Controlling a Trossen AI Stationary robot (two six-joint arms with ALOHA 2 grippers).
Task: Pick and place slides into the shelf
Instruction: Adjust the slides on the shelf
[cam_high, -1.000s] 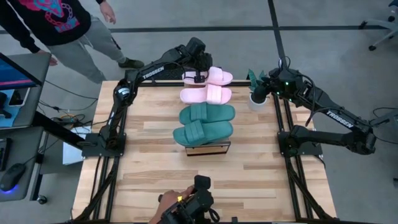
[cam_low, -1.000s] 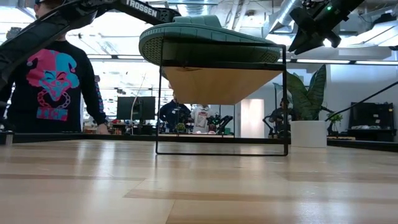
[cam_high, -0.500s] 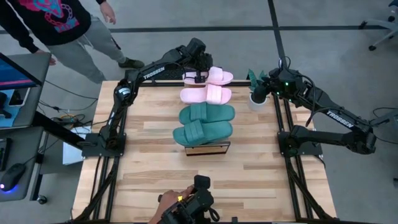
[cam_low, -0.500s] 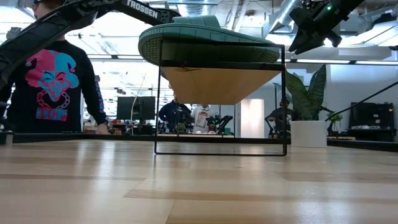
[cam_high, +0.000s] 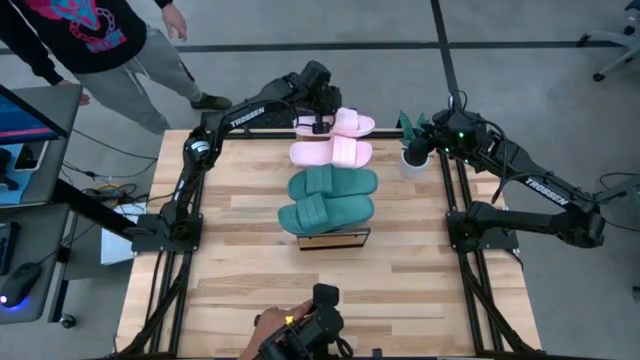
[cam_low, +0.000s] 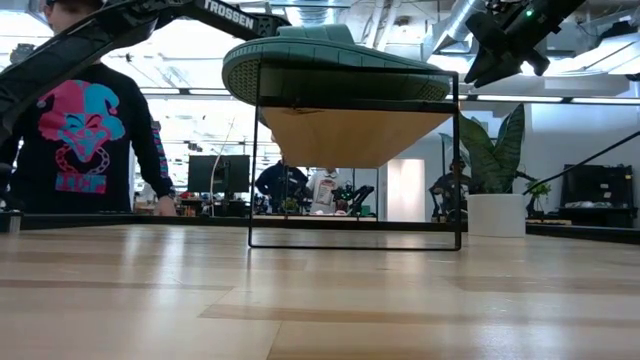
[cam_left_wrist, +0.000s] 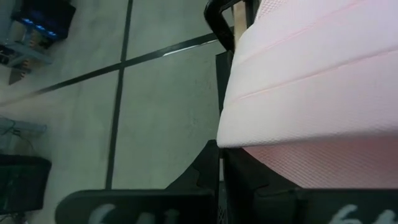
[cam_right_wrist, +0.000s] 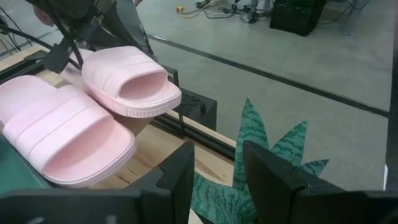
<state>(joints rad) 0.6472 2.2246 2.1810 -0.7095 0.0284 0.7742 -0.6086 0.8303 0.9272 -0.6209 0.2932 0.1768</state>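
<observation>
Last placement step, by the look of it: all four soft foam slides sit in a row on the long narrow shelf with the light wood plank top and thin black frame. From the near end: two dark teal-green slides, then two light pink slides, side by side, straps up.

Left gripper is at the far end of the shelf, on the end of the farthest pink slide. Its fingers are fully closed; the left wrist view shows pink foam right against them, so I judge it is pinching that slide's edge, though the contact point itself is hidden.

Right gripper hangs off to the side above the white pot with the green spiky plant, fingers spread apart, nothing between them. Waiting.

Next move, my read: left fingers open, arm lifts clear without dragging the foam. The far pink slide overhangs the shelf end, so a snag could tip it off.

Slides look clean, ribbed wide straps, soft and compressible.
</observation>
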